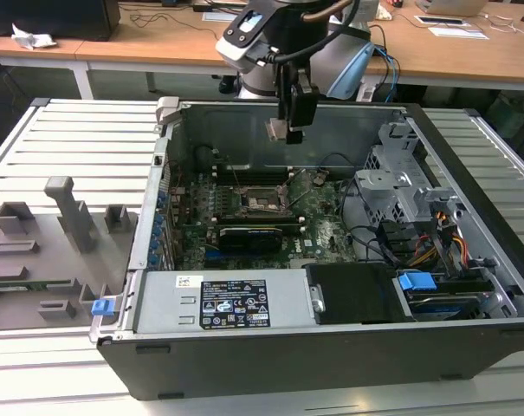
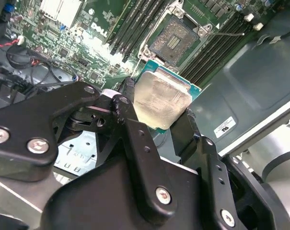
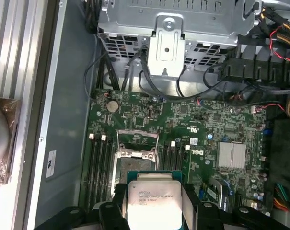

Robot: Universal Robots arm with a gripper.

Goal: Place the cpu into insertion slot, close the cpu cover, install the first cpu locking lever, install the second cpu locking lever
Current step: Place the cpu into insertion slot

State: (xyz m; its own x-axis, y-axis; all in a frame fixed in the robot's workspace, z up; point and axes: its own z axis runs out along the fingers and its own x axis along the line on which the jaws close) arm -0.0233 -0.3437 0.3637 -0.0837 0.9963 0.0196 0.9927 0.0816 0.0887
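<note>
The cpu [image 2: 161,100], a pale silvery square chip on a green substrate, sits between the black fingers of my gripper [image 2: 159,109], which is shut on it. In the exterior view the gripper [image 1: 289,130] hangs with the cpu [image 1: 276,130] above the open computer case, well over the board. The insertion slot [image 2: 173,40] lies below on the green board, its dark centre uncovered. In the first wrist view the cpu [image 3: 152,199] overlaps the near edge of the insertion slot [image 3: 130,167]. The cpu cover [image 3: 136,153] seems lifted off the socket.
Long black memory slots [image 3: 99,167] flank the socket on both sides. A black card [image 1: 249,234] lies near the socket, a metal drive cage [image 1: 400,182] with cables stands at the exterior view's right, and a power supply [image 1: 218,303] at the front. A grey fixture plate [image 1: 45,251] lies outside the case.
</note>
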